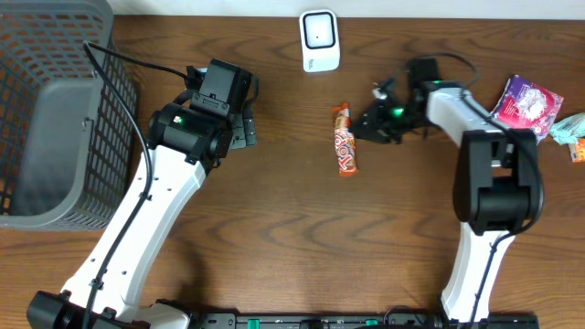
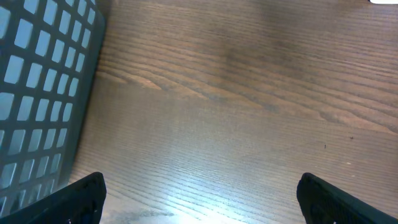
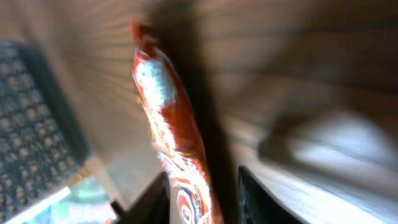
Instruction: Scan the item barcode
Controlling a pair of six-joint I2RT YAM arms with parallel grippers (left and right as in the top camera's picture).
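You have two arms over the worktop (image 1: 274,228) and one item lying in the middle of it: a single long snack bar (image 1: 345,139) in a red and orange wrapper. It lies flat on the wood, its length running away from you, a little below the one white scanner (image 1: 320,41) that sits at the far edge. Bar and scanner are apart, with bare wood between them.

Your right gripper (image 1: 364,126) is low at the bar's far end, just to its right in the overhead view. In the right wrist view the bar runs down between the two fingers (image 3: 258,199). The jaws are partly parted, and a dark gap shows between the wrapper and the finger on the right. That picture is blurred, so you cannot tell whether the other finger touches the wrapper. Nothing there shows the bar lifted off the wood.

Your left gripper (image 2: 199,202) is spread wide, with one fingertip in each lower corner of its wrist view and only bare wood between them. It holds nothing. It hangs over the left half of the worktop, well apart from the bar and beside the one grey mesh basket (image 1: 55,110) in the far left corner.

At the right edge you can count three more packets. One pink and purple packet (image 1: 527,102) lies there, with one teal and one orange packet (image 1: 569,132) just beyond it, partly cut off by the frame. All are well apart from the bar.
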